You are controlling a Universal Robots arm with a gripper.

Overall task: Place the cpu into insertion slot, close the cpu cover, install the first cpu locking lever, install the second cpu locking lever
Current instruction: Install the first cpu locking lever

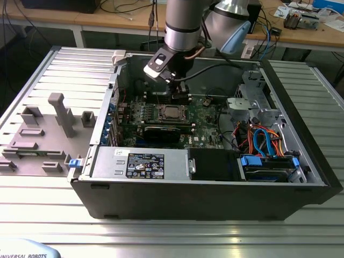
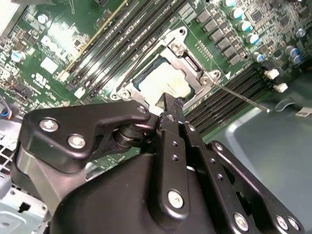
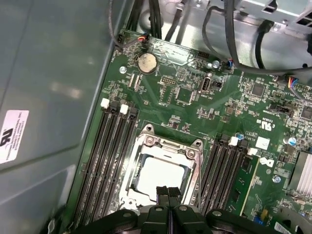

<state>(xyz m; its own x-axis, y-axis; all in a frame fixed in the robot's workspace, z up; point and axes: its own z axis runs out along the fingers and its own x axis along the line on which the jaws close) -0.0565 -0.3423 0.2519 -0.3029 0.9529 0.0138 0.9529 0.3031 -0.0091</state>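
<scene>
The cpu (image 3: pixel 163 171) lies flat in the insertion slot (image 3: pixel 130 187) on the green motherboard, its silver top showing through the window of the cpu cover (image 3: pixel 168 145), which lies down over it. In the exterior view the cpu (image 1: pixel 172 113) sits mid-board inside the open case. My gripper (image 3: pixel 168 191) hangs just above one edge of the socket, fingers pressed together with nothing between them. In the second wrist view the gripper (image 2: pixel 169 108) hovers at the rim of the cpu cover (image 2: pixel 192 61), and a thin metal locking lever (image 2: pixel 241 96) sticks out sideways from the socket corner.
Long black memory slots (image 3: pixel 111 146) flank the socket on both sides. A graphics card (image 1: pixel 161 131), a power supply (image 1: pixel 140 161), and cables with drive bays (image 1: pixel 263 142) fill the case. The case walls (image 3: pixel 53 97) stand close by.
</scene>
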